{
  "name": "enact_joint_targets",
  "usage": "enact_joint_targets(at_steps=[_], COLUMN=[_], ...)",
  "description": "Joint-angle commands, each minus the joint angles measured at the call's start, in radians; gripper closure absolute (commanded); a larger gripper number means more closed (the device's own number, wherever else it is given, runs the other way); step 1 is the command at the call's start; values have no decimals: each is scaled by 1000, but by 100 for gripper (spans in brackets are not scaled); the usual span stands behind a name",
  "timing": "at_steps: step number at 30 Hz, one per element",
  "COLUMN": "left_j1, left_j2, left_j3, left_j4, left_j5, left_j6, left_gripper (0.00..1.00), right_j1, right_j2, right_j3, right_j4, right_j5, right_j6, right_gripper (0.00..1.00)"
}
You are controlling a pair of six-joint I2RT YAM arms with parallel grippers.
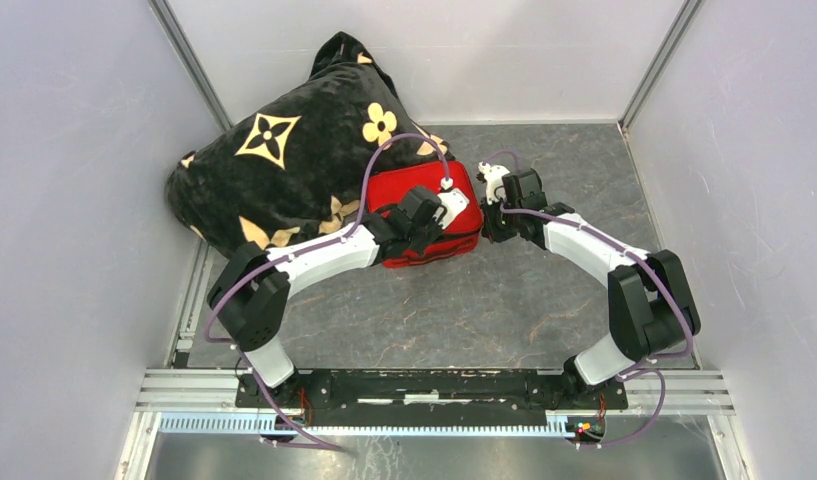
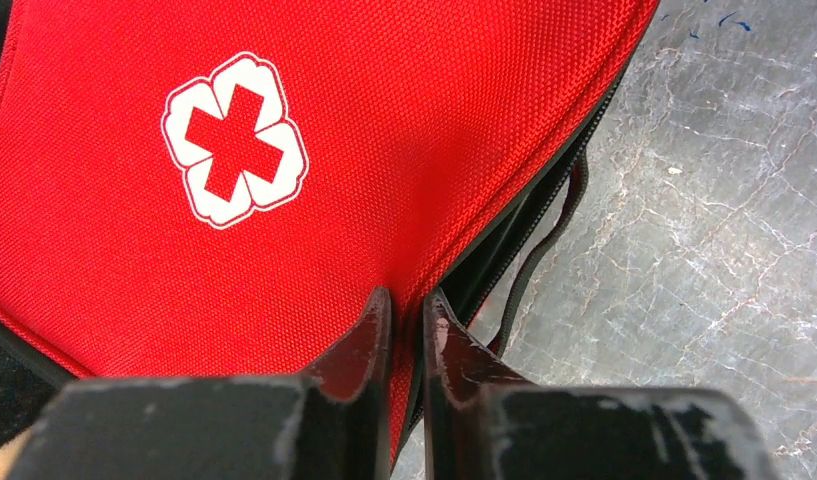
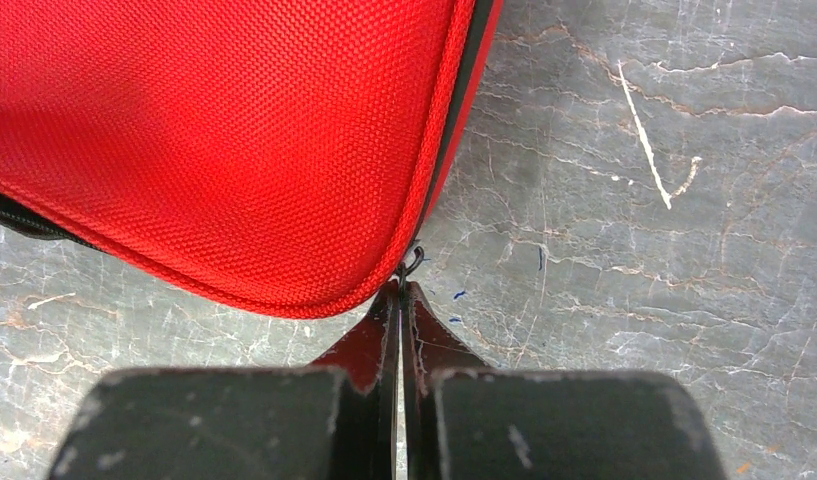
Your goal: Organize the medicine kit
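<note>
We start with the grey marbled table point(image 1: 504, 320), whose far left corner is filled by a black pillow with gold flowers point(image 1: 274, 160). The medicine kit point(image 1: 399, 188) lies flat on the table, pressed against the pillow's near right side and just left of centre. We judge that the soft bulk behind it helps keep the case from sliding when it is pulled.

Both arms reach in to meet at the kit, one on each side. The left gripper point(image 2: 406, 300) sits over the lid's near edge with its fingers drawn almost together, and red fabric shows in the thin gap. We read that as a pinch on the lid's rim, probably to steady it. The right gripper point(image 3: 401, 290) is at the case's rounded corner with its fingers fully closed.

The white cross emblem point(image 2: 234, 140) faces up, so the lid is on top. Beside the left fingers the zip seam point(image 2: 529, 225) gapes. A tiny black zip pull point(image 3: 414, 262) sticks out at the right fingertips, apparently nipped there for working the zip
</note>
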Motion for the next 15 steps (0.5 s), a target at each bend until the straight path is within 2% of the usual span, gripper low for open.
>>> enact_joint_targets(at_steps=[1,7,12,15], left_j1=[12,17,20,20], left_j2=[55,82,85,88], left_j3=[64,89,103,110], left_j4=[11,-1,-3,-4], left_j5=[-54,-25,13,46], left_j6=[-38,-71,-85,-90], left_gripper=[90,96,98,98], right_j1=[7,7,14,44], right_j2=[-52,-132,-186,-178], right_j3=[-42,-90,-159,-160], right_j4=[-26,-28,77,120], right_j5=[-37,-162,-351,-381], right_j6=[-24,-44,-25,-3], right_gripper=[100,100,100,100])
